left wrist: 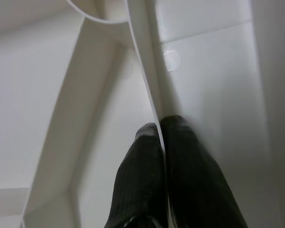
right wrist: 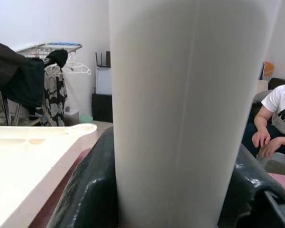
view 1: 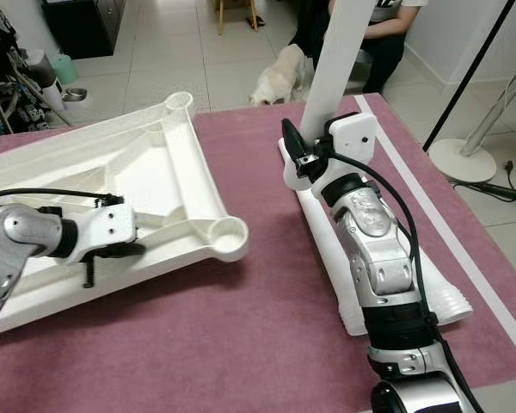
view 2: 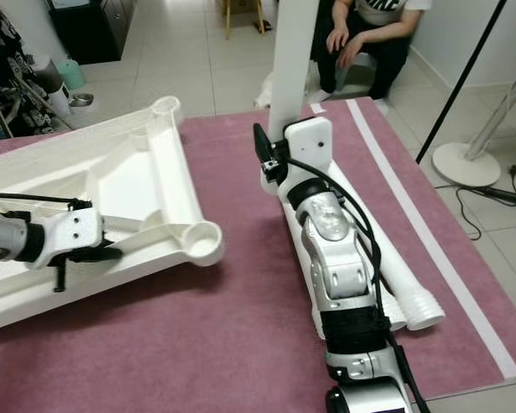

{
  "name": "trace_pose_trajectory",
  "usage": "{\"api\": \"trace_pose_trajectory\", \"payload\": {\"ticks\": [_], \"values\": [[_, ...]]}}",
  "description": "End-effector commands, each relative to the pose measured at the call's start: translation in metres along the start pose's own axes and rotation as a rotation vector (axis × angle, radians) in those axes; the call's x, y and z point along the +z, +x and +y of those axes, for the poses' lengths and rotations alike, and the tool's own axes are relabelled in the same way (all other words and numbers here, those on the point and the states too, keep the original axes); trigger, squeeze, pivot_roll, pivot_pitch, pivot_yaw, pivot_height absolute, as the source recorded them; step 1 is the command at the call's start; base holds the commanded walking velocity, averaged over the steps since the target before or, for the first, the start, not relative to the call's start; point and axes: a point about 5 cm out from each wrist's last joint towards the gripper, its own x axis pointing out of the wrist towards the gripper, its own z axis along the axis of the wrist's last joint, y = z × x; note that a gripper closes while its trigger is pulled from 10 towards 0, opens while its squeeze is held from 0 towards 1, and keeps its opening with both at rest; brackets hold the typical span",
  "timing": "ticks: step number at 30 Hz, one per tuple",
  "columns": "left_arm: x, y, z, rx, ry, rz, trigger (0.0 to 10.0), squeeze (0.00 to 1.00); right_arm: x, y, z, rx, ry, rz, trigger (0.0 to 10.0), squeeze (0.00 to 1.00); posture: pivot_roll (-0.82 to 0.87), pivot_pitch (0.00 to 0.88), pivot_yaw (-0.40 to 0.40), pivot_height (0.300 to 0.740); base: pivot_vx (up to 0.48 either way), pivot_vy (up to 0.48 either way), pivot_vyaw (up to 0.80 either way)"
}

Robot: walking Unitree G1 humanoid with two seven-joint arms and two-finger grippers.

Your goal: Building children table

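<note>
You have one white tabletop held upside down over the one pink rug, with two round leg sockets in view at its corners. Count three white table legs: one upright leg and two lying legs side by side under the right arm (the far one is partly hidden). Around them you get two tools, the left tool and right tool, plus one seated person, one dog and one floor lamp base.

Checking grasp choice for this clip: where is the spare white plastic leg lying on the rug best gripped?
Grip the lying white tube leg mid-shaft from above, fingers spanning its round width; its ribbed end is wider, and the right gripper holds another leg upright.
</note>
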Motion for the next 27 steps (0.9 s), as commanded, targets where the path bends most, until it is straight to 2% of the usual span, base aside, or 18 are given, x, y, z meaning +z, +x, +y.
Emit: {"api": "trace_pose_trajectory", "payload": {"ticks": [1,2,4,5,7,8,10,12,13,14,17,20,21,22,23,27], "values": [[0.003,-0.007,0.005,0.047,0.036,0.015,10.0,0.00,0.005,0.001,0.002,0.002,0.015,-0.029,10.0,0.00,0.05,0.000,0.096,0.740,0.000,0.000,0.00],[0.003,-0.007,0.005,0.047,0.036,0.015,10.0,0.00,0.005,0.001,0.002,0.002,0.015,-0.029,10.0,0.00,0.05,0.000,0.096,0.740,0.000,0.000,0.00],[0.022,0.022,-0.014,0.027,-0.114,-0.145,10.0,0.00,0.007,0.003,0.006,0.007,0.024,-0.039,10.0,0.00,0.04,0.000,0.100,0.740,0.000,0.000,0.00],[0.030,0.032,-0.021,0.020,-0.171,-0.200,10.0,0.00,0.008,0.004,0.008,0.010,0.028,-0.044,10.0,0.00,0.04,0.000,0.100,0.740,0.000,0.000,0.00],[0.040,0.048,-0.028,0.025,-0.245,-0.259,10.0,0.00,0.011,0.007,0.011,0.016,0.038,-0.054,10.0,0.00,0.03,0.000,0.096,0.740,0.000,0.000,0.00],[0.040,0.048,-0.028,0.025,-0.245,-0.259,10.0,0.00,0.011,0.007,0.011,0.016,0.038,-0.054,10.0,0.00,0.03,0.000,0.096,0.740,0.000,0.000,0.00],[0.045,0.058,-0.031,0.038,-0.280,-0.284,10.0,0.00,0.013,0.009,0.014,0.022,0.046,-0.062,10.0,0.00,0.03,0.000,0.096,0.740,0.000,0.000,0.00],[0.052,0.073,-0.027,0.116,-0.313,-0.284,10.0,0.00,0.015,0.013,0.025,0.052,0.068,-0.074,10.0,0.00,0.04,0.000,0.087,0.740,0.000,0.000,0.00],[0.052,0.079,-0.023,0.168,-0.304,-0.261,10.0,0.00,0.015,0.014,0.031,0.068,0.082,-0.076,10.0,0.00,0.04,0.000,0.081,0.740,0.000,0.000,0.00],[0.052,0.079,-0.023,0.168,-0.304,-0.261,10.0,0.00,0.015,0.014,0.031,0.068,0.082,-0.076,10.0,0.00,0.04,0.000,0.081,0.740,0.000,0.000,0.00],[0.044,0.082,-0.011,0.287,-0.288,-0.176,10.0,0.00,0.013,0.014,0.042,0.100,0.109,-0.068,10.0,0.00,0.05,0.000,0.077,0.740,0.000,0.000,0.00],[0.039,0.080,-0.005,0.344,-0.265,-0.123,10.0,0.00,0.011,0.013,0.047,0.113,0.119,-0.063,10.0,0.00,0.05,0.000,0.077,0.740,0.000,0.000,0.00],[0.033,0.076,0.002,0.389,-0.237,-0.071,10.0,0.00,0.010,0.012,0.049,0.122,0.126,-0.057,10.0,0.00,0.06,0.000,0.072,0.740,0.000,0.000,0.00],[0.033,0.076,0.002,0.389,-0.237,-0.071,10.0,0.00,0.010,0.012,0.049,0.122,0.126,-0.057,10.0,0.00,0.06,0.000,0.072,0.740,0.000,0.000,0.00],[0.029,0.067,0.014,0.428,-0.205,-0.031,10.0,0.00,0.008,0.010,0.051,0.126,0.130,-0.051,10.0,0.00,0.05,0.000,0.074,0.740,0.000,0.000,0.00],[0.027,0.057,0.024,0.433,-0.189,-0.028,10.0,0.00,0.008,0.010,0.049,0.122,0.129,-0.050,10.0,0.00,0.06,0.000,0.078,0.740,0.000,0.000,0.00]]}}
